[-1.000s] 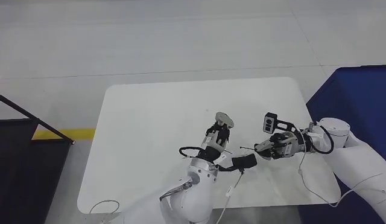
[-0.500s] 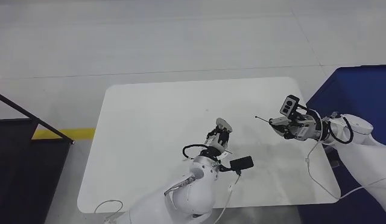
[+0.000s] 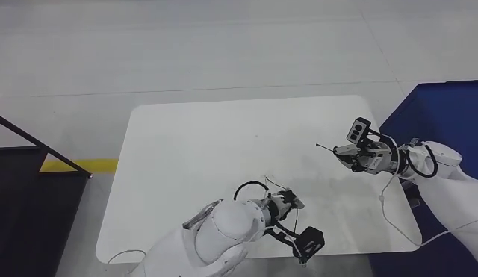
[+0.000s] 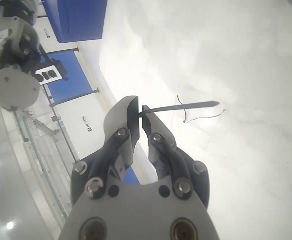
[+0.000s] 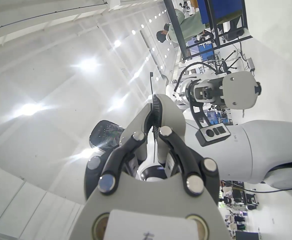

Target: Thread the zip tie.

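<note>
Left pincer (image 4: 138, 104) near front edge of table (image 3: 187, 165), right pincer (image 5: 153, 103) well apart, each tight on a zip tie (image 4: 178, 107).

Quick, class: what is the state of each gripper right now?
Left gripper: closed on a black zip tie.
Right gripper: closed on a thin black strip.

White table (image 3: 187, 150), rounded corners, on grey floor (image 3: 224, 38). Right gripper (image 3: 338, 150) sits over the table's right part, pinching a thin black zip tie (image 3: 326, 147) that sticks out toward the table centre, tip free. Left gripper (image 3: 290, 199) is near the front edge, well apart from the right one. Blue panel (image 3: 441, 113) is just right of the table, black frame (image 3: 33, 146) at far left, yellow floor tape (image 3: 78, 165) beside the frame.
</note>
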### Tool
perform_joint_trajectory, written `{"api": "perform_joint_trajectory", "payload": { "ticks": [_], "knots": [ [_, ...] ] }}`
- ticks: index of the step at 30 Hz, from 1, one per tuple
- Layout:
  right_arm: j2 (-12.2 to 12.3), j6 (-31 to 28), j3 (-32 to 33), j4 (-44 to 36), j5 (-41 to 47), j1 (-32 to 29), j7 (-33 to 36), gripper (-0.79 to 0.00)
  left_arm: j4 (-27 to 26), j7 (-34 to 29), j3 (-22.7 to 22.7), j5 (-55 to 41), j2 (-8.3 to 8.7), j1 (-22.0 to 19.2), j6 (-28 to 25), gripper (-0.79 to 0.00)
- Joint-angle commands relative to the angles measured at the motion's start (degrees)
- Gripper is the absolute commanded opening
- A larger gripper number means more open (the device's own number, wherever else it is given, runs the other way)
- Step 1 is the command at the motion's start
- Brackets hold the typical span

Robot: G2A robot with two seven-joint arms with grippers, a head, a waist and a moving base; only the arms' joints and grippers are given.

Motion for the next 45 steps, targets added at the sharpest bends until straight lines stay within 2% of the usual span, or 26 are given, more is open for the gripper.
{"api": "perform_joint_trajectory", "payload": {
  "ticks": [1, 4, 5, 7, 9, 10, 13, 17, 19, 25, 26, 28, 32, 35, 38, 42, 45],
  "knots": [
    [0.0, 0.0, 0.0, 0.0, 0.0, 0.0, 0.0, -0.785, 0.1, 0.0, 0.1, 0.8, 0.01, 0.0, -0.1, -0.785],
    [0.0, 0.0, 0.0, 0.0, 0.0, 0.0, 0.0, -0.785, 0.1, 0.0, 0.1, 0.8, 0.01, 0.0, -0.1, -0.785],
    [0.0, 0.0, 0.0, 0.0, 0.0, 0.0, 0.0, -0.785, 0.9, 0.4, -0.7, -0.9, -0.01, 0.9, 1.3, -0.785],
    [0.0, 0.0, 0.0, 0.0, 0.0, 0.0, 0.0, -0.785, 4.1, 4.5, -3.9, -11.1, -0.25, 2.2, -1.0, -0.785],
    [0.0, 0.0, 0.0, 0.0, 0.0, 0.0, 0.0, -0.785, 7.7, 4.8, -7.7, -22.1, -0.74, 3.1, -1.3, -0.785],
    [0.0, 0.0, 0.0, 0.0, 0.0, 0.0, 0.0, -0.785, 10.0, 4.2, -7.6, -27.9, -0.91, 3.1, -1.3, -0.785],
    [0.0, 0.0, 0.0, 0.0, 0.0, 0.0, 0.0, -0.785, 12.4, -3.6, -6.8, -41.9, -1.24, 1.3, -1.3, -0.785],
    [0.0, 0.0, 0.0, 0.0, 0.0, 0.0, 0.0, -0.785, 11.4, -17.0, -5.3, -56.9, -1.31, -0.4, -1.3, -0.785],
    [0.0, 0.0, 0.0, 0.0, 0.0, 0.0, 0.0, -0.785, 10.7, -20.7, -6.3, -64.8, -1.51, -0.5, -0.5, -0.785],
    [0.0, 0.0, 0.0, 0.0, 0.0, 0.0, 0.0, -0.785, 10.2, -20.7, -6.4, -66.2, -1.56, -0.7, -0.3, -0.785],
    [0.0, 0.0, 0.0, 0.0, 0.0, 0.0, 0.0, -0.785, 11.2, -21.6, -6.5, -66.0, -1.5, 0.0, 1.3, -0.785],
    [0.0, 0.0, 0.0, 0.0, 0.0, 0.0, 0.0, -0.785, 10.4, -28.5, -7.0, -61.3, -1.26, 0.2, 6.5, -0.785],
    [0.0, 0.0, 0.0, 0.0, 0.0, 0.0, 0.0, -0.785, 8.0, -44.3, -9.4, -62.4, -0.07, 2.6, 6.1, -0.785],
    [0.0, 0.0, 0.0, 0.0, 0.0, 0.0, 0.0, -0.785, 6.6, -51.8, -8.1, -61.1, 1.68, 4.7, 11.4, -0.785],
    [0.0, 0.0, 0.0, 0.0, 0.0, 0.0, 0.0, -0.785, 3.7, -56.7, -6.6, -65.2, 4.01, 5.3, 16.3, -0.785],
    [0.0, 0.0, 0.0, 0.0, 0.0, 0.0, 0.0, -0.785, 1.8, -63.4, -5.6, -72.3, 7.05, 2.6, 22.9, -0.785],
    [0.0, 0.0, 0.0, 0.0, 0.0, 0.0, 0.0, -0.785, 1.0, -67.0, -3.8, -76.6, 8.68, -0.3, 26.6, -0.785]
  ]
}}
